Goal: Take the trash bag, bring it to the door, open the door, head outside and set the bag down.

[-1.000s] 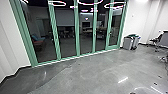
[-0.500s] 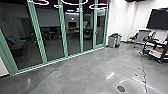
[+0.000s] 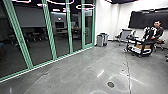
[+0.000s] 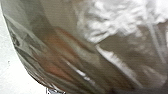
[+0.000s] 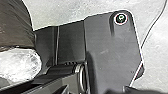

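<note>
- Green frames [image 3: 50,35] run along one edge of the concrete floor [image 3: 75,75], with glass between them; you appear to be on the carrying leg of the job, indoors, no door opened.
- Clear and brownish plastic marks the trash bag [image 4: 120,50], large at your left wrist and, in the right wrist view, beside your robot's dark plate [image 5: 110,50].
- The bag is probably borne by the left gripper, but you cannot tell from these views; the right gripper's state is equally unclear.
- Grey bins [image 3: 101,40] stand near the far end of the glass; beyond the floor's open middle, a person [image 3: 157,31] is at a black cart [image 3: 135,39].
- Your next move likely calls for a slow, steady drive, the bag kept clear of the wheels and frames.
</note>
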Controlling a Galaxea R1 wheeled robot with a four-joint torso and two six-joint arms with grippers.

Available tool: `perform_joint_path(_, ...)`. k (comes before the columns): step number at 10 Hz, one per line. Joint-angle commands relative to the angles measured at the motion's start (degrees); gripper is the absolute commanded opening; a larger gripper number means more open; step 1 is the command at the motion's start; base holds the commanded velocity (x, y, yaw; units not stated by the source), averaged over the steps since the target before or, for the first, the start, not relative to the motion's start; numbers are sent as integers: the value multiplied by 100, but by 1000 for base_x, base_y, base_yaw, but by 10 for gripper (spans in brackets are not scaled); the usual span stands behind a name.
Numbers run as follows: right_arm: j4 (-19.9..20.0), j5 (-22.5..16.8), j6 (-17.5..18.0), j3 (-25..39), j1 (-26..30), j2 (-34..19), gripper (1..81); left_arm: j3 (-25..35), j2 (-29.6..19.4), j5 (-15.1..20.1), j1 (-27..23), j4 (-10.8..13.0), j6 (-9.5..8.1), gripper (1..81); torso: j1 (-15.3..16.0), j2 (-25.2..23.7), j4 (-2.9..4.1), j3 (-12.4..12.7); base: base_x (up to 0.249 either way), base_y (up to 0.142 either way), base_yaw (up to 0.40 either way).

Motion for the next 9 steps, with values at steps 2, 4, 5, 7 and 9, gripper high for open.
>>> perform_joint_path(2, -28, -309, 0, 10, 305, 25, 811, -68, 3, 346, -408, 19, 16, 10, 0, 0, 0, 2, 0, 0, -269)
perform_joint_path(4, -28, -309, 0, 10, 297, 25, 811, -68, 3, 346, -408, 19, 25, 10, 0, 0, 0, 2, 0, 0, -184)
perform_joint_path(5, -28, -309, 0, 10, 297, 25, 811, -68, 3, 346, -416, 19, 25, 10, 0, 0, 0, 2, 0, 0, -133)
perform_joint_path(7, -28, -309, 0, 10, 297, 25, 811, -68, 3, 346, -408, 19, 25, 10, 0, 0, 0, 2, 0, 0, -120)
perform_joint_path(9, -28, -310, 0, 10, 297, 25, 811, -68, -5, 346, -408, 19, 25, 10, 0, 0, 0, 2, -40, 0, -52)
